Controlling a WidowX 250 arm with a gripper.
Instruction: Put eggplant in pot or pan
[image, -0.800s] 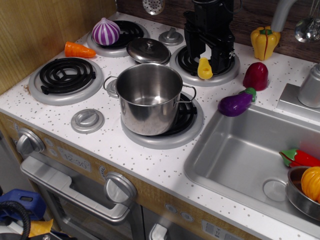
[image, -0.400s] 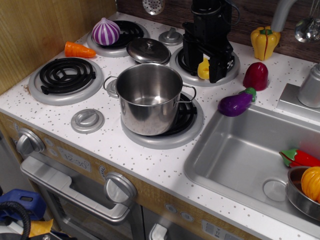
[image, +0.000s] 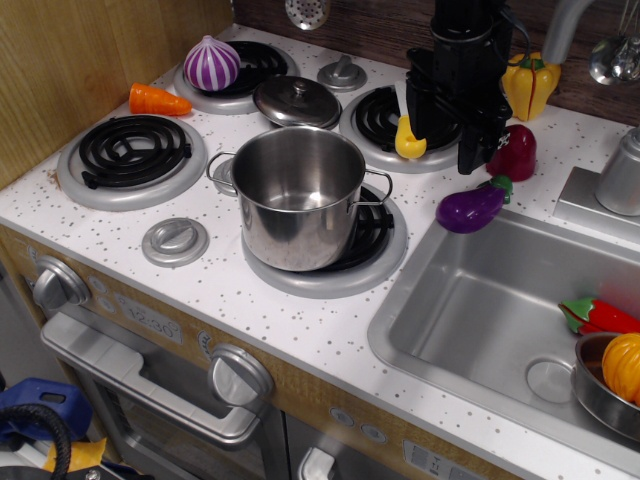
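Since the earlier frames the black gripper (image: 446, 145) has shifted toward the right of the frame, from over the upper-middle burner to its right edge, just behind the eggplant (image: 472, 207). The small yellow toy (image: 408, 139) that sat between its fingers now lies just left of them on the burner's edge.

The pot (image: 297, 196) stands upright on the burner at the centre of the frame, its two loop handles out to the sides, and its inside shows only bare steel. Its lid (image: 293, 100) lies apart, behind it in the upper middle of the frame. At the lower right, the sink (image: 470, 310) holds a red toy pepper (image: 596, 316) against its right wall and a small steel bowl (image: 600, 384) with an orange toy (image: 624, 366) inside.

The fingers (image: 474, 143) are spread apart and point down, holding nothing; the right one hangs in front of the dark red toy (image: 520, 152), and whether they touch cannot be told. The eggplant lies on its side on the white speckled bench (image: 230, 290), right of centre, between the pot's burner and the sink's upper rim, green cap toward the upper right, just in front of the fingers and clear of them.
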